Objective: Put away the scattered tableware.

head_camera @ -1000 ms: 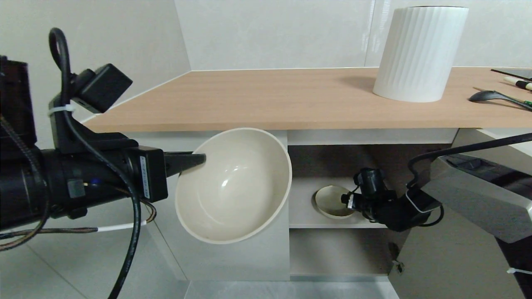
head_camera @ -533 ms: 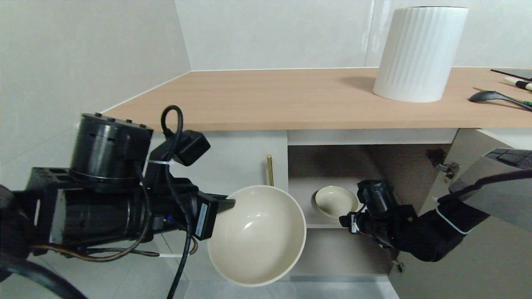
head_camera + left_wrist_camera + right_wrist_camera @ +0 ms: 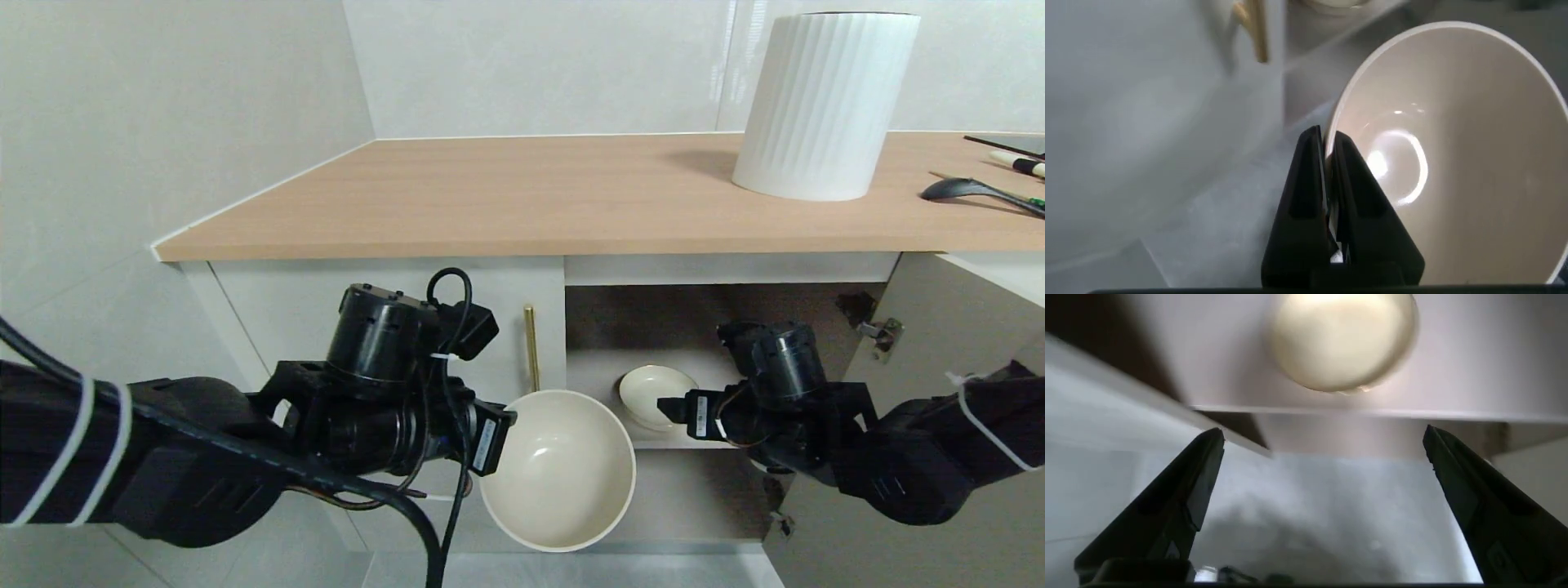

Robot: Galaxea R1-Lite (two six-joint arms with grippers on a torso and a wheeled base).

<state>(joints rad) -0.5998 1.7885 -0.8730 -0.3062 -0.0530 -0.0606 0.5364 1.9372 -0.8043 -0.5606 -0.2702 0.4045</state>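
Note:
My left gripper (image 3: 500, 418) is shut on the rim of a large cream bowl (image 3: 558, 469), held low in front of the open cabinet (image 3: 727, 269). In the left wrist view the two fingers (image 3: 1327, 175) pinch the large bowl's (image 3: 1454, 155) edge. A smaller cream bowl (image 3: 657, 394) rests on the cabinet's middle shelf (image 3: 596, 408). My right gripper (image 3: 663, 406) hovers just in front of that shelf, open with nothing between its fingers (image 3: 1184, 498); the small bowl (image 3: 1343, 339) lies beyond them.
A tall white ribbed container (image 3: 820, 106) stands on the wooden countertop (image 3: 506, 196). A dark ladle (image 3: 963, 189) and other utensils lie at its far right. The closed left cabinet door carries a brass handle (image 3: 531, 347). The right door (image 3: 939, 327) hangs open.
My left arm has swung down and right, bringing the large bowl from countertop height to the cabinet opening. My right arm has pulled back slightly from the shelf and risen a little.

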